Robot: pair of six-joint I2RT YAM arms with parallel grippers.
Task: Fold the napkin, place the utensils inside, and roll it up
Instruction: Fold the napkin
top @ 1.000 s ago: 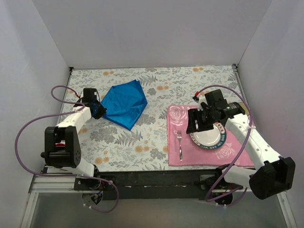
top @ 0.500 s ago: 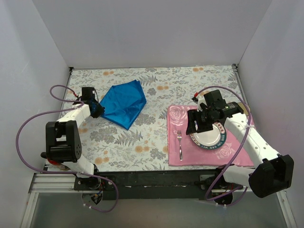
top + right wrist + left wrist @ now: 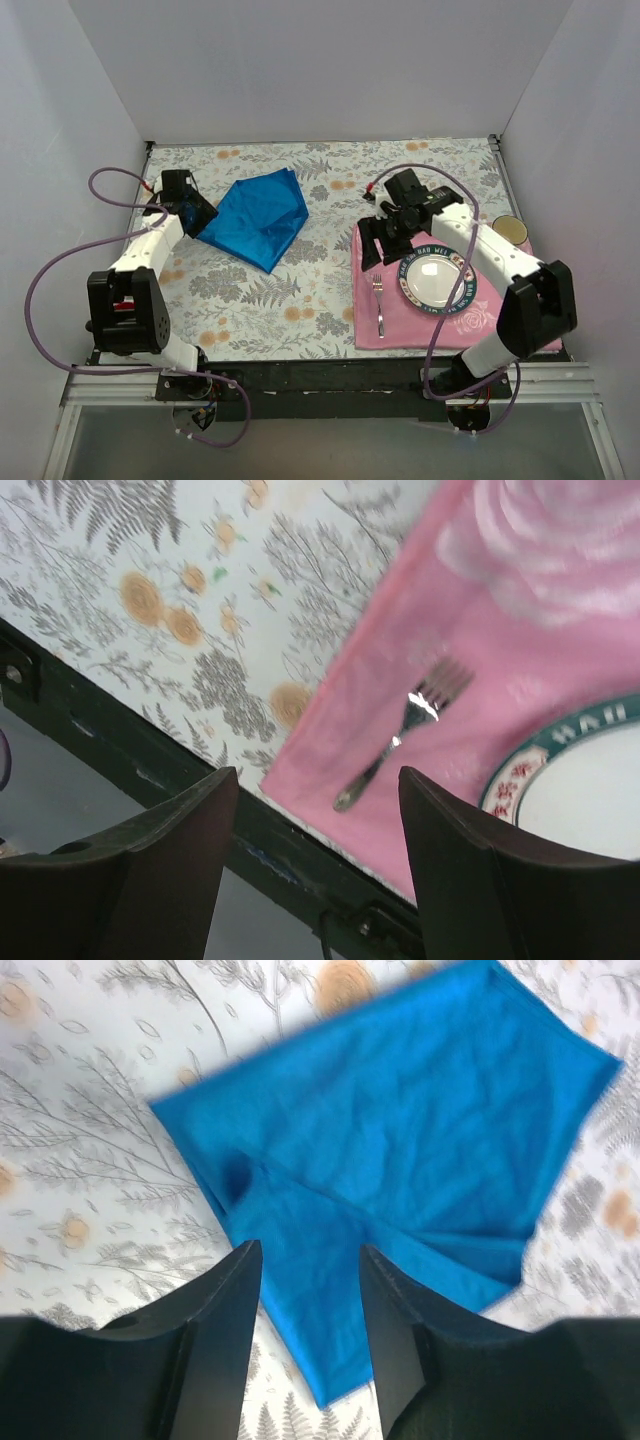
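The blue napkin (image 3: 258,217) lies crumpled and partly folded on the floral tablecloth at the left. My left gripper (image 3: 204,218) is at its left corner. In the left wrist view the napkin (image 3: 400,1140) spreads out beneath the left gripper (image 3: 308,1260), which is open with nothing pinched between its fingers. One of the utensils, a silver fork (image 3: 379,305), lies on the left side of the pink mat (image 3: 480,325). My right gripper (image 3: 378,250) hovers open above the mat's far left edge. The right wrist view shows the fork (image 3: 400,740) below the open right gripper (image 3: 318,775).
A white plate with a green and red rim (image 3: 438,279) sits on the pink mat beside the fork. A yellowish cup (image 3: 509,229) stands at the mat's far right. White walls enclose three sides of the table. The black base rail (image 3: 250,850) runs along the near edge.
My left gripper opened and let go of the napkin's left corner, drawing back slightly. The right arm swung left from above the plate to the mat's left edge.
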